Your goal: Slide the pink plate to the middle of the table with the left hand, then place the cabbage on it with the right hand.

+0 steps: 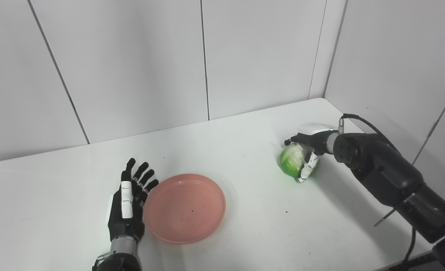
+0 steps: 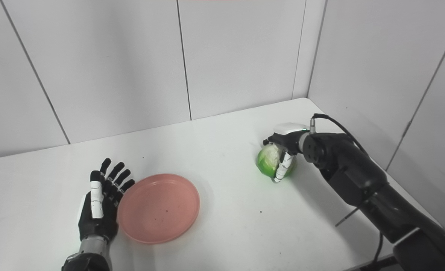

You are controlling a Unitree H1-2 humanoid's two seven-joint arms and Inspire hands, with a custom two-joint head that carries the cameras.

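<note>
The pink plate (image 1: pixel 184 207) lies flat on the white table (image 1: pixel 245 135), left of the middle and near the front. My left hand (image 1: pixel 129 201) is open with fingers straight, its side against the plate's left rim. The green cabbage (image 1: pixel 292 161) sits on the table at the right. My right hand (image 1: pixel 308 148) reaches over it from the right, fingers wrapped around its top and front. The cabbage rests on the table. It also shows in the right eye view (image 2: pixel 269 161).
Grey wall panels (image 1: pixel 132 67) close the table's far edge and its right side (image 1: pixel 395 67). A black cable (image 1: pixel 365 122) loops above my right forearm. Bare table lies between the plate and the cabbage.
</note>
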